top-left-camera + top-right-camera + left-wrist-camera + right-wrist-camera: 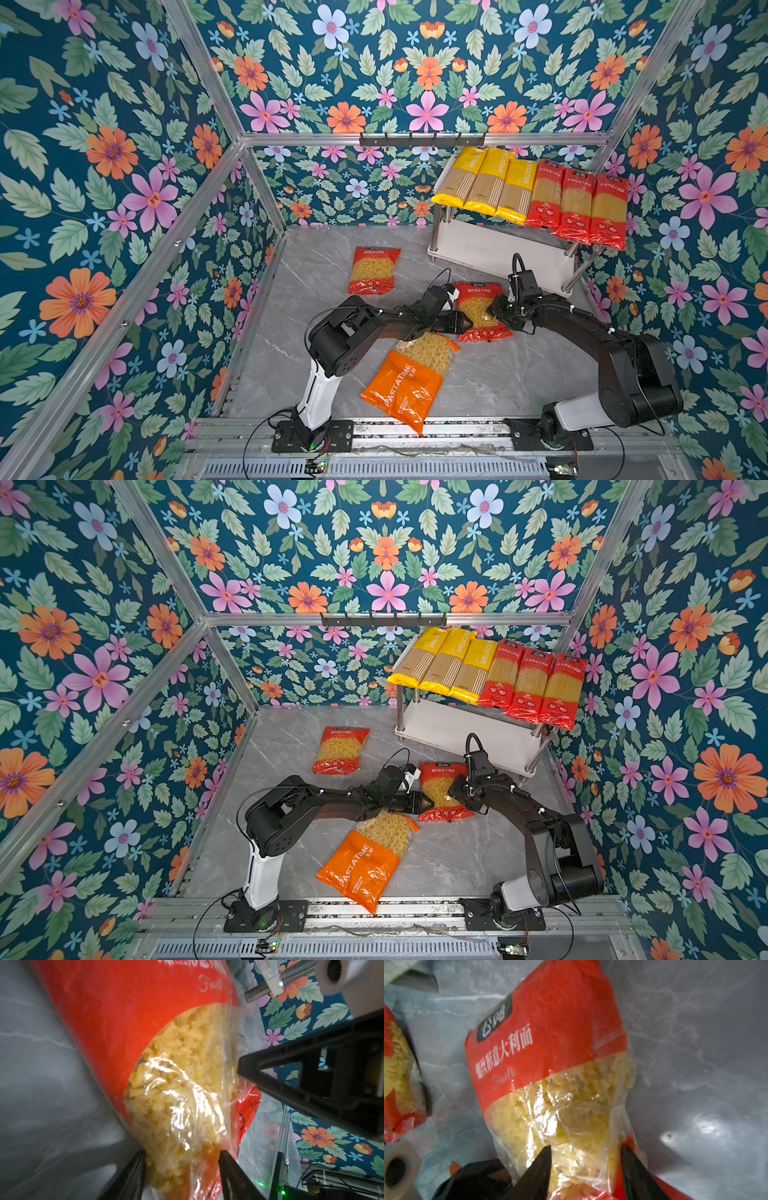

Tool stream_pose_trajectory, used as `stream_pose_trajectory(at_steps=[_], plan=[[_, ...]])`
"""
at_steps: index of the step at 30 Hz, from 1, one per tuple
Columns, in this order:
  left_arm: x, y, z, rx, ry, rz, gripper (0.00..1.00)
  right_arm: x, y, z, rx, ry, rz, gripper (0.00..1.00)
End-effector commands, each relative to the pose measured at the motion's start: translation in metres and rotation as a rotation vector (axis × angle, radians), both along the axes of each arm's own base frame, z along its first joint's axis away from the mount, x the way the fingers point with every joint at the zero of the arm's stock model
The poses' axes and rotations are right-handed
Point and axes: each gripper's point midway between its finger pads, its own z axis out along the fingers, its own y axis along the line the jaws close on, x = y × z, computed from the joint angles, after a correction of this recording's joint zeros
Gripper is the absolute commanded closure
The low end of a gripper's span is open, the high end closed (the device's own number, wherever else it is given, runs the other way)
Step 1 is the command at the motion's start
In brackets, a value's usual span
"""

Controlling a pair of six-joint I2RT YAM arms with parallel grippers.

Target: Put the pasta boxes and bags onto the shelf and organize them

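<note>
A short red macaroni bag [478, 309] [441, 789] lies on the grey marble table just in front of the shelf [498, 253] [457, 729]. My left gripper [467, 322] [181, 1153] is part open at its left edge, and my right gripper [496, 313] [585, 1147] is closing at its right edge. In both wrist views the black fingers stand apart at the lower part of the bag. A second red macaroni bag [374, 270] lies farther left. An orange macaroni bag [409, 380] lies near the front. Three yellow spaghetti packs [486, 183] and three red spaghetti packs [577, 203] lie side by side on the shelf's top board.
The shelf's lower white board shows bare between chrome posts [434, 232]. A black hook rail [422, 139] runs along the back frame above the shelf. Flowered walls close in the left, back and right sides. The arm bases sit on a rail [415, 428] at the front edge.
</note>
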Motion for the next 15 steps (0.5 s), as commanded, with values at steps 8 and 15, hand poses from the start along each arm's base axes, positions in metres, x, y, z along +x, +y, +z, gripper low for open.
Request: stream_pose_trajectory(at_steps=[8, 15], plan=[[0.006, 0.028, 0.008, 0.077, -0.050, 0.006, 0.51, -0.036, 0.002, 0.007, 0.118, 0.024, -0.013, 0.48], [0.043, 0.042, 0.023, 0.077, -0.082, 0.056, 0.36, -0.026, -0.038, 0.022, 0.128, -0.028, -0.106, 0.31]])
